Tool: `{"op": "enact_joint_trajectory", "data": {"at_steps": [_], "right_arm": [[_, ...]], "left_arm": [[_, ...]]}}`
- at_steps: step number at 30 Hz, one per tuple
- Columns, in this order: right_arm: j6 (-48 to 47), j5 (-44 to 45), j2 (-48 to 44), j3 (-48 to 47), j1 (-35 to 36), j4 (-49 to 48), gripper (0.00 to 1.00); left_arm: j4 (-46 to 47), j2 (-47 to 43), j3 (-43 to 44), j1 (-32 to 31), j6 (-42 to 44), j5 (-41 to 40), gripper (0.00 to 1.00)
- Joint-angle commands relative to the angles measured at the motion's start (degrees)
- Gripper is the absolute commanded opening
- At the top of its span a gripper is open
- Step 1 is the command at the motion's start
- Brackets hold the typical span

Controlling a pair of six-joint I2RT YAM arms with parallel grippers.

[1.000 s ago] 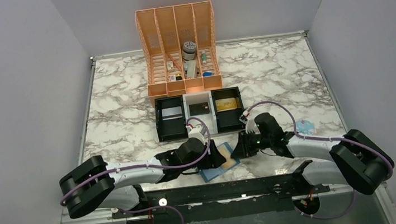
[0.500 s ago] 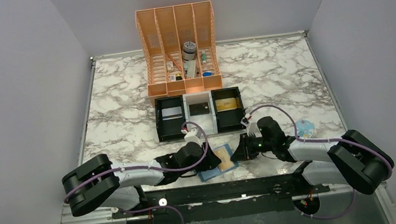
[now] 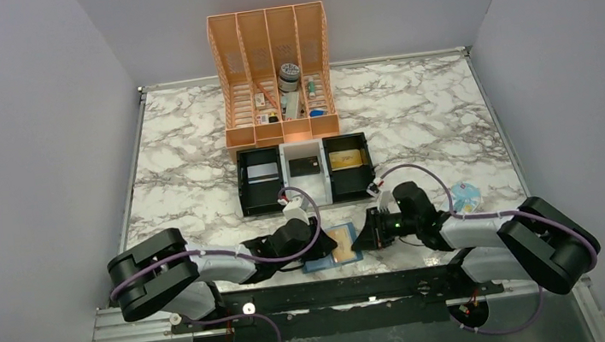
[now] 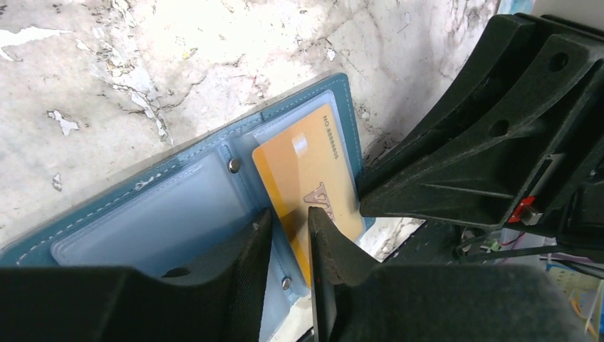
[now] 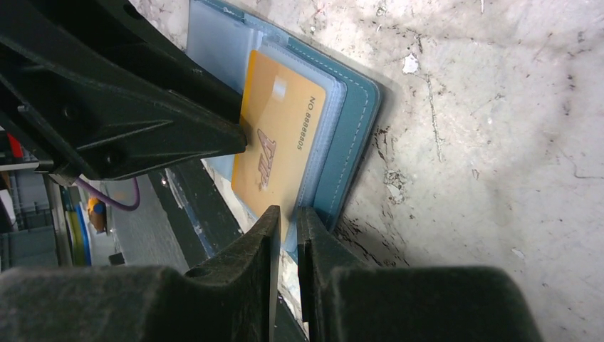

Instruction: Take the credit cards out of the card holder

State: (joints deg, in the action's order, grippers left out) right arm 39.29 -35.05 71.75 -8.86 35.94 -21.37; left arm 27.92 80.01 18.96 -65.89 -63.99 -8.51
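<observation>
The blue card holder (image 3: 319, 264) lies open at the table's near edge, between the two arms. A gold credit card (image 3: 343, 242) sticks partway out of its right pocket (image 4: 306, 164). My left gripper (image 3: 316, 244) hangs low over the holder (image 4: 128, 221). Its jaws stand open a narrow way apart (image 4: 289, 212), astride the riveted spine and the card's left edge. My right gripper (image 3: 369, 236) comes in from the right. It is shut (image 5: 288, 209) at the right edge of the credit card (image 5: 281, 128), beside the holder's stitched border (image 5: 352, 135).
A black-and-white three-compartment tray (image 3: 261, 197) stands behind the holder, with a silver card (image 3: 261, 172), a dark card (image 3: 304, 165) and a gold card (image 3: 347, 158) in it. An orange file rack (image 3: 273, 71) stands at the back. A pale blue packet (image 3: 465, 197) lies to the right. The black mounting rail (image 3: 339, 292) borders the near edge.
The left gripper's jaws have narrowed as it slid over the holder. The holder has turned squarer to the table edge. The right gripper has slid slightly toward the table's near edge and closed at the card's edge.
</observation>
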Motion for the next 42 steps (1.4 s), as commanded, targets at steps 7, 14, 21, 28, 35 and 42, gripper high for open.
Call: {"op": "enact_joint_trajectory", "data": {"at_steps": [7,14,21,28,35,42], "right_arm": [[0.79,1.97,0.73,0.78,0.68,1.53,0.15],[0.37,3.61,-1.48,0.39,0.7,4.39,0.15],[-0.15,4.41,-5.0,-1.2,0.7,8.08,0.16],[0.0,1.43,-7.24,-3.36,0.7,7.07,0.16],[-0.03,1.54,-1.23,-6.64,2.19,4.75,0.18],[0.41,9.89,3.07,-5.87,2.28,8.03,0.19]], "left_arm": [[1.88,0.05,-1.27,-1.03,-0.73,-0.76,0.13],[1.87,-1.15,-2.44,-1.08,-0.42,-0.4,0.03],[1.87,-1.41,-2.84,-1.07,-0.39,0.1,0.0],[1.8,-2.17,-3.2,-1.08,-0.25,0.2,0.01],[1.78,-2.25,-2.97,-1.1,-0.07,0.58,0.04],[1.78,-3.24,-3.61,-1.07,-0.16,0.78,0.15]]}}
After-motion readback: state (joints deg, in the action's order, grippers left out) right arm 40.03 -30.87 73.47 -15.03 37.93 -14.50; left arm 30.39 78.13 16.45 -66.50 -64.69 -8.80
